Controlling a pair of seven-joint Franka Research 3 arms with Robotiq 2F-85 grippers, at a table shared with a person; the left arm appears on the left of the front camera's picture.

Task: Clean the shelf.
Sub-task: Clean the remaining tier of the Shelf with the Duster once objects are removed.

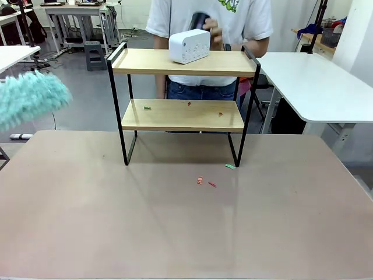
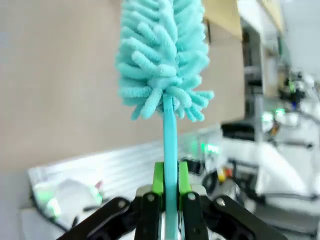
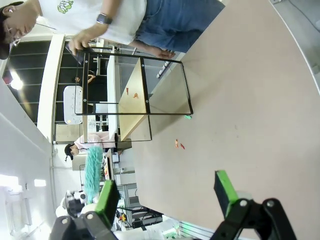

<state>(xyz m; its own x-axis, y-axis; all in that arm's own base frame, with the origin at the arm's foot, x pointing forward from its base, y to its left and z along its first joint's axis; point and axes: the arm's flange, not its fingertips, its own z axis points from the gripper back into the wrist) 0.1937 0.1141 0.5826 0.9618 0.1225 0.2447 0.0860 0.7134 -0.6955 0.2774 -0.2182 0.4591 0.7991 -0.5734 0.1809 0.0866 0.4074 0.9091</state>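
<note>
The shelf (image 1: 180, 63) stands at the table's far middle, two wooden boards in a black frame; it lies sideways in the right wrist view (image 3: 131, 90). A white box (image 1: 189, 46) sits on its top board. Small paper scraps (image 1: 189, 104) lie on the lower board. My left gripper (image 2: 170, 186) is shut on the handle of a teal fluffy duster (image 2: 162, 55), whose head (image 1: 29, 98) shows at the far left, off to the left of the shelf. My right gripper (image 3: 167, 192) is open over the table with nothing between its fingers.
A person (image 1: 210, 23) stands behind the shelf with a hand (image 1: 211, 28) holding a dark object near the white box. More scraps (image 1: 205, 182) lie on the tan table (image 1: 175, 221) in front of the shelf. A white table (image 1: 315, 81) stands at the right.
</note>
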